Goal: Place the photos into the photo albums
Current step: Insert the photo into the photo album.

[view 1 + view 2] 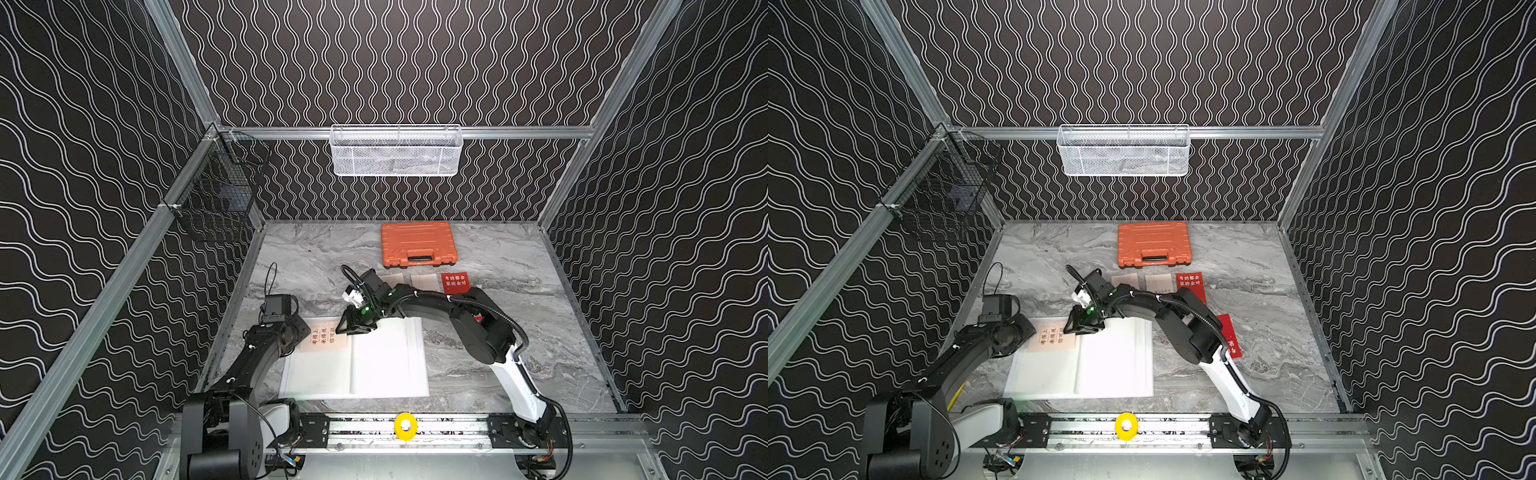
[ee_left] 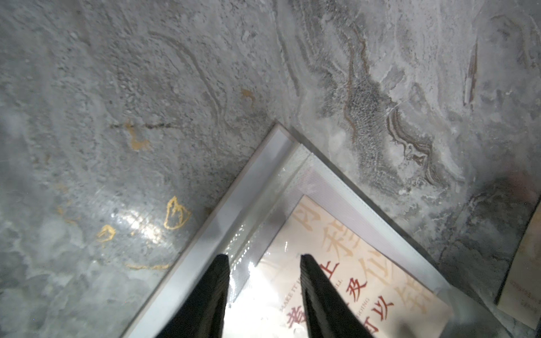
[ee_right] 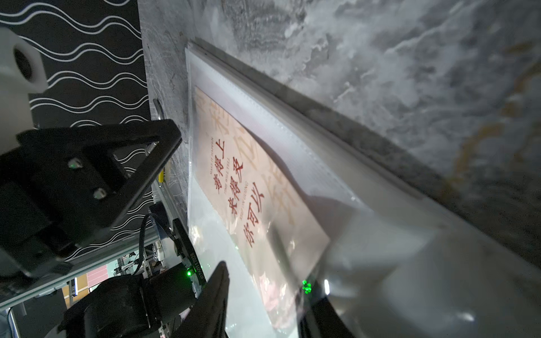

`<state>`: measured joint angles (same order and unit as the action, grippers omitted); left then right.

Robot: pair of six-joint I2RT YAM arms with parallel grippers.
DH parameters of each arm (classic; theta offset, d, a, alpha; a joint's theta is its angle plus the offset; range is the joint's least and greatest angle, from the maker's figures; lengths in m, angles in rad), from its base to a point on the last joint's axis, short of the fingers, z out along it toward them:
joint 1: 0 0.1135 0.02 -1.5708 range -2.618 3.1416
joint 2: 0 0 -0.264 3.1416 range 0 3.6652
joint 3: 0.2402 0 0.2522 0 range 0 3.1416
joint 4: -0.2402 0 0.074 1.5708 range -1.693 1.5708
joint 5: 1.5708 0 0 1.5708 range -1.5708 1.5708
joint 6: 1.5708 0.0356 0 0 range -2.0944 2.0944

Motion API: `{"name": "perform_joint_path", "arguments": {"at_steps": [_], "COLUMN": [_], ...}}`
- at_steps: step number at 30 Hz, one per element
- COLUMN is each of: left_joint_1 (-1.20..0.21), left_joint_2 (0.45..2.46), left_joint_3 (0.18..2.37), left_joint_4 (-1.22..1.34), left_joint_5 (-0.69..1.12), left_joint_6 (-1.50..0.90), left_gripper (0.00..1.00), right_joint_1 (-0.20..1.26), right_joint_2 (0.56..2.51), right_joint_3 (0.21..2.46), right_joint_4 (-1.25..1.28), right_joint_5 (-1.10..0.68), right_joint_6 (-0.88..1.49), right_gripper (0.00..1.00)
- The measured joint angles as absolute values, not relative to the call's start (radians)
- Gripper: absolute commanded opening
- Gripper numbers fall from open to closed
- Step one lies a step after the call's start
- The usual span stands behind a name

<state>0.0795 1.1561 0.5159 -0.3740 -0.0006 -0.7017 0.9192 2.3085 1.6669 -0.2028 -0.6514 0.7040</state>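
Right wrist — cream photo (image 3: pixel 234 181), red characters

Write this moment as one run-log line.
photo album: open flat | cream card: on left page | left gripper: open over card corner | right gripper: jaws apart at card end, grip unclear

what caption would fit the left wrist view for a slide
Open left end effector over a cream photo at the corner of the photo album, marble table beyond.

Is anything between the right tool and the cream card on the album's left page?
No solid object shows. Only glossy clear sleeve film covers the cream card; the right tool sits at the card's end.
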Motion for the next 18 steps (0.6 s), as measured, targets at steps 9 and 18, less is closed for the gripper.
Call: {"name": "perform_joint_path", "arguments": {"at_steps": [9,18], "left_joint_1": [0.08,0.061], "left_joint_2": [1.155,1.158], "left_joint_3": [0.527,0.588], "left_joint_4": [-0.364,-0.354], "left_joint_5": [0.028,0.054], "left_joint_6": [-0.692,-0.657], "left_gripper": [0.47,0.48], "right_joint_1": [0.926,0.923], "right_joint_2": [2.31,2.202], "right_joint_3": [1.65,1.609], "right_joint_4": [-0.171,-0.236], "right_joint_5": [-0.667,-0.577], "right_joint_6": [0.725,0.662], "right_gripper": [0.53,0.6]}}
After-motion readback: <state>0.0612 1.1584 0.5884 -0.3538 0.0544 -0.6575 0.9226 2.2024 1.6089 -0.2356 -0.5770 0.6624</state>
